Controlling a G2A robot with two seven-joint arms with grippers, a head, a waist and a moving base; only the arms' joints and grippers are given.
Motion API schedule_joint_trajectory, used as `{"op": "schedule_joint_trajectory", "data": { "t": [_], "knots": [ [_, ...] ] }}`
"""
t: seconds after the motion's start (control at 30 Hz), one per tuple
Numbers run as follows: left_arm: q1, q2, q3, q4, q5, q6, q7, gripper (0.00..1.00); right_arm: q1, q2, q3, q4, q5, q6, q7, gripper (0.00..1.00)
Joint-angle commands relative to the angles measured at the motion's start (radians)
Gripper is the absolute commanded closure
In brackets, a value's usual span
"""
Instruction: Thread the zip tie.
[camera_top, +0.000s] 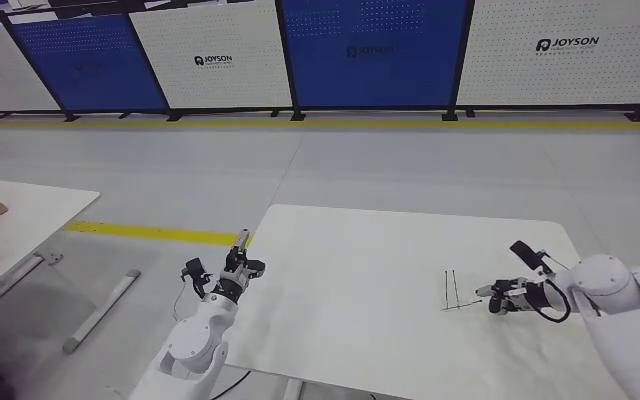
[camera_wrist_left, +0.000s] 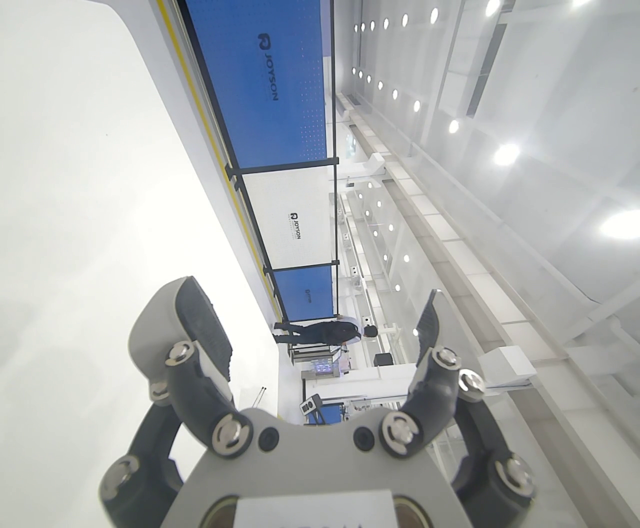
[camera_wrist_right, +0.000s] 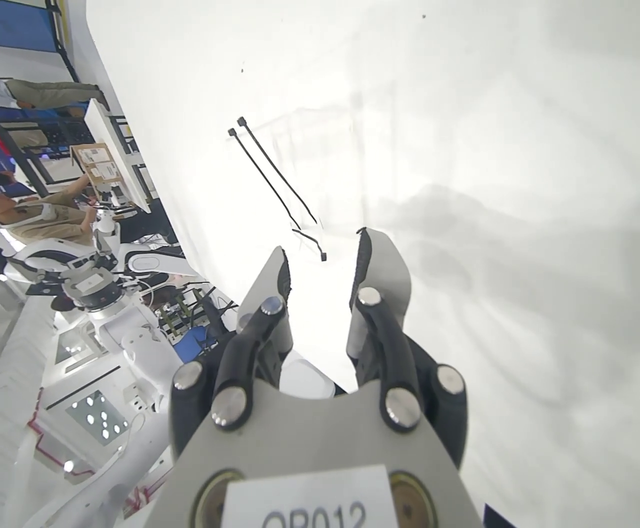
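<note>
Hovered the right gripper (camera_wrist_right: 321, 244), spread and empty, just short of thin black plastic zip ties (camera_wrist_right: 277, 172) lying flat on the white table (camera_wrist_right: 450, 125); probably needed a low, square pinch on one strap alone, clear of its neighbours.
</note>
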Motion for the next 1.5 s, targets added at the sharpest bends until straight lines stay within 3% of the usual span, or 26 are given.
{"op": "schedule_joint_trajectory", "data": {
  "t": [0.0,0.2,0.8,0.93,1.1,1.47],
  "knots": [
    [0.000,0.000,0.000,0.000,0.000,0.000,0.000,0.00,0.007,-0.002,-0.012,0.005,-0.002,0.002,0.000,0.74],
    [0.000,0.000,0.000,0.000,0.000,0.000,0.000,0.00,0.019,-0.005,-0.033,0.021,-0.010,0.006,-0.001,0.81],
    [0.000,0.000,0.000,0.000,0.000,0.000,0.000,0.00,0.051,-0.012,-0.084,0.039,-0.019,0.020,-0.006,0.84],
    [0.000,0.000,0.000,0.000,0.000,0.000,0.000,0.00,0.056,-0.013,-0.092,0.041,-0.018,0.022,-0.008,0.88],
    [0.000,0.000,0.000,0.000,0.000,0.000,0.000,0.00,0.059,-0.014,-0.098,0.044,-0.018,0.026,-0.013,1.00],
    [0.000,0.000,0.000,0.000,0.000,0.000,0.000,0.00,0.039,-0.001,-0.080,-0.002,-0.019,0.038,-0.019,1.00]
  ]
}}
